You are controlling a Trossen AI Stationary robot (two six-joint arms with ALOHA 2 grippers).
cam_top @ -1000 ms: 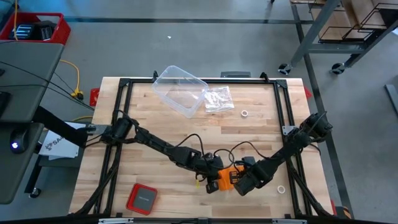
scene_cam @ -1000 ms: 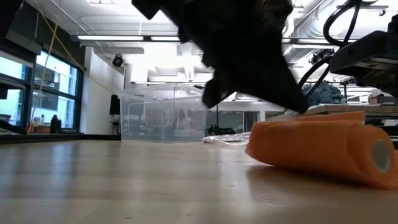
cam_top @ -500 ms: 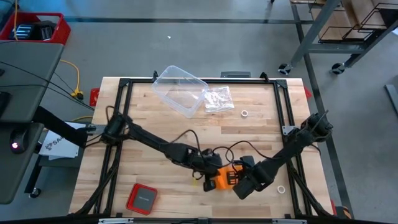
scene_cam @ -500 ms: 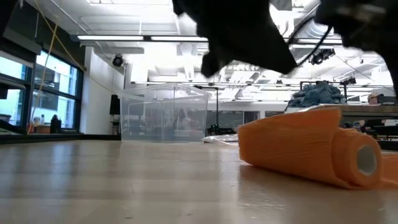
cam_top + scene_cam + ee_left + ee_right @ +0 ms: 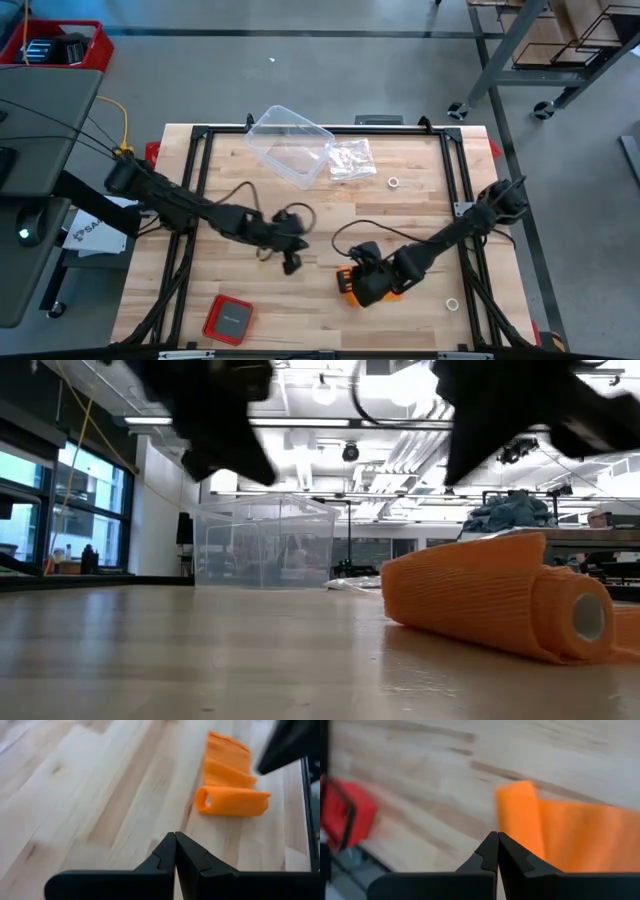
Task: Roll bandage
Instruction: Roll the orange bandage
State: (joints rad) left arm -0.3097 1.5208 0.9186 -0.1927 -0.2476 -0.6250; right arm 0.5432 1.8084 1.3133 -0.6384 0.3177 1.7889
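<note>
The orange bandage (image 5: 231, 800) lies on the wooden table near its front edge, partly rolled. The roll (image 5: 575, 615) rests on its side, and a flat tail (image 5: 227, 757) lies on the table beyond it. My right gripper (image 5: 357, 288) is shut and hangs just above the bandage (image 5: 345, 285), covering most of it in the high view. Its closed tips (image 5: 497, 845) point down at the roll's edge. My left gripper (image 5: 291, 265) is shut too, with nothing between its fingers (image 5: 175, 842). It stands clear of the bandage, toward the table's left.
A clear plastic box (image 5: 288, 145) and a crinkled clear bag (image 5: 350, 160) lie at the far side. A red square case (image 5: 228, 320) sits at the near left. Small white rings (image 5: 394, 183) (image 5: 452, 304) lie on the right. Bare wood separates the two grippers.
My left gripper has pulled away from the bandage toward the table's left and risen, staying shut. My right gripper has risen off the bandage, turned at the wrist and drifted slightly left. The bandage's roll shifted a little, then lay still.
</note>
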